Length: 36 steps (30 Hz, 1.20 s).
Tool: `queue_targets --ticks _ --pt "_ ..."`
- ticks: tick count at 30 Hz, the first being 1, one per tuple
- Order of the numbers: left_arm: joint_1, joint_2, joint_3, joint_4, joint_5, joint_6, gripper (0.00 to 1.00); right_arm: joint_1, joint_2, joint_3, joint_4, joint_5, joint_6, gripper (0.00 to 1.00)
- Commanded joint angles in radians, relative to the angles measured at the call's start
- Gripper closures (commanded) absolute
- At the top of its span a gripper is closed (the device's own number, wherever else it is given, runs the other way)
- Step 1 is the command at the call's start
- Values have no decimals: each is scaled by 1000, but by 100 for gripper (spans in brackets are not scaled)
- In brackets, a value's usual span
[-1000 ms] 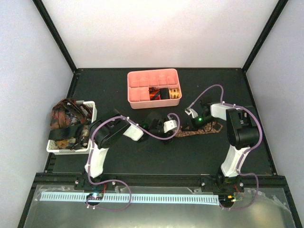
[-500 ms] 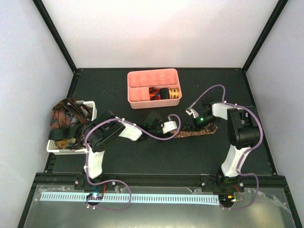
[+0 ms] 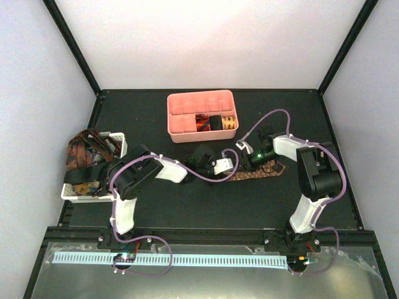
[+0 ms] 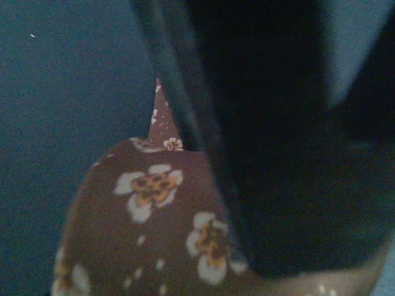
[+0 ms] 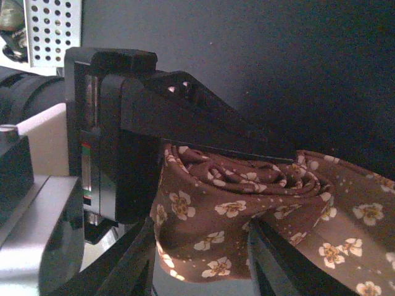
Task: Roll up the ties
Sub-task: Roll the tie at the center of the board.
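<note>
As the brown tie (image 5: pixel 247 203) is limp (and apt to slip), grip its roll: left hand (image 3: pixel 235 168) seemingly pinches it, right hand (image 5: pixel 203 259) spread.

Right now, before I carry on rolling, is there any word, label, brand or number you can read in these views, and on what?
No readable text in any view.
brown tie: only a small flower print, no label showing.
pink tray: no marking to be made out from overhead.
white basket: none to be made out either; anything there is too small to tell.
</note>
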Motion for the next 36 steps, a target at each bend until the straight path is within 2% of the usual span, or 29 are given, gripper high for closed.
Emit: queue_targets --ticks 1,5,8,9,13,18,22,30,36 --pt "-5 31 -3 -136 -45 27 59 9 24 14 49 11 34 66" --pt "-5 30 -5 -136 -40 28 59 4 57 26 30 68 26 96" --pt "-2 21 -6 -135 -44 27 54 -15 67 18 17 89 20 98" --pt "1 14 -9 -129 -42 26 49 -25 68 15 11 99 14 98" --pt "30 -48 -55 -20 38 7 20 -64 81 -3 -25 129 -8 98" --pt "36 -79 -108 144 108 -3 1 -87 98 -14 -47 201 -12 98" --pt "35 -23 -82 223 143 -15 1 -88 113 -4 -53 264 11 98" --pt "3 102 13 277 156 -65 2 -80 162 15 -40 225 20 98" --pt "-2 134 55 266 126 -64 19 -44 184 27 -6 176 37 98"
